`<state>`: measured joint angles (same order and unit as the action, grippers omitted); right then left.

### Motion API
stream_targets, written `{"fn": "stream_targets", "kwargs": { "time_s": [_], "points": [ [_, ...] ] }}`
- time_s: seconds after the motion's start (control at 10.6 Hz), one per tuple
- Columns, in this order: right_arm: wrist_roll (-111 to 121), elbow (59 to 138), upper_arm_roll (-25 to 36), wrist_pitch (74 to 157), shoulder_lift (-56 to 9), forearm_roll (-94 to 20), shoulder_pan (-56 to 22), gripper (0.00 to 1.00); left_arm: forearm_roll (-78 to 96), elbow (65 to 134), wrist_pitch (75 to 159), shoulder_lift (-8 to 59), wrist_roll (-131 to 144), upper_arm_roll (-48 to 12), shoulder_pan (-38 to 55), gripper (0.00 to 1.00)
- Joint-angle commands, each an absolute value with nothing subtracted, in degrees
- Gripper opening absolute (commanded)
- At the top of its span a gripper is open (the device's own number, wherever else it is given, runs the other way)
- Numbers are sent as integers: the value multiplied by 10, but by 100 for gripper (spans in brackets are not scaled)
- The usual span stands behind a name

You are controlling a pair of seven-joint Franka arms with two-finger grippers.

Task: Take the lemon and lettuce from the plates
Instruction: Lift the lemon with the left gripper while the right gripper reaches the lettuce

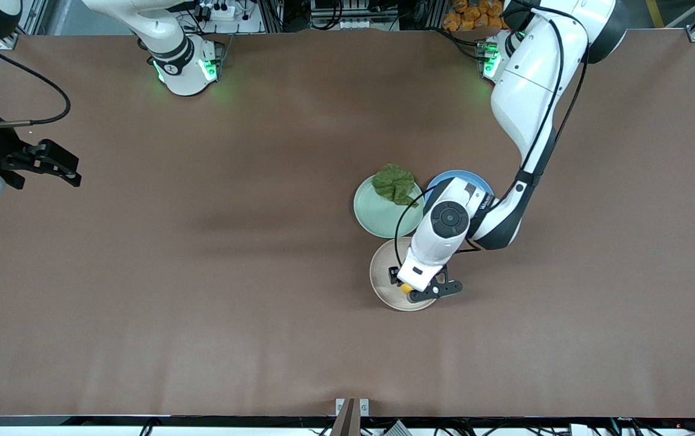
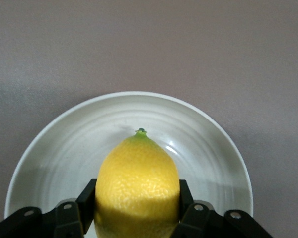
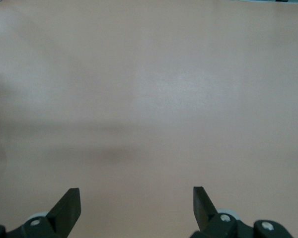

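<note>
Over the beige plate [image 1: 383, 284], nearest the front camera, the left gripper [image 1: 409, 289] grasps the lemon [image 1: 406, 289]. Just beside, the lettuce [image 1: 394, 183] lies on the mint plate [image 1: 377, 215]; the arm covers part of a blue plate [image 1: 453, 177]. Toward its own table end, the right gripper [image 1: 56, 165] waits.

From the left wrist, the fingers [image 2: 84, 201] press both sides of the lemon [image 2: 137, 186] above the plate [image 2: 64, 148].

From the right wrist, the right gripper [image 3: 136, 210] is spread wide over bare table [image 3: 149, 89].

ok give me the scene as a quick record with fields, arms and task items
left end effector: over the beige-pink plate, fingers against both sides of the lemon
right end effector: open, over bare table at the right arm's end, waiting
lettuce: on the mint green plate, at its rim
blue plate: beside the mint green plate, mostly hidden by the left arm
</note>
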<state>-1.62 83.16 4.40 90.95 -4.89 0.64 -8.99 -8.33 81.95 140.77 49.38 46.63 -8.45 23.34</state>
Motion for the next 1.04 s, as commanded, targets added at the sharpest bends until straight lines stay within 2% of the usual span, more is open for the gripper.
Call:
{"fn": "stream_targets", "kwargs": {
  "time_s": [0.0, 0.47, 0.75, 0.94],
  "points": [
    [-20, 828, 45, 906, -48, 25, -107, 100, -98, 809, 1412, 495, 489, -78, 238, 0],
    [-68, 827, 45, 908, -51, 25, -147, 100, -99, 843, 1347, 416, 485, -82, 194, 0],
    [-79, 825, 45, 920, -91, 18, -178, 100, -99, 966, 1344, 317, 454, -86, 153, 0],
    [-79, 822, 45, 894, -95, 16, -203, 100, -92, 1032, 1345, 265, 410, -104, 117, 0]
  ]
}}
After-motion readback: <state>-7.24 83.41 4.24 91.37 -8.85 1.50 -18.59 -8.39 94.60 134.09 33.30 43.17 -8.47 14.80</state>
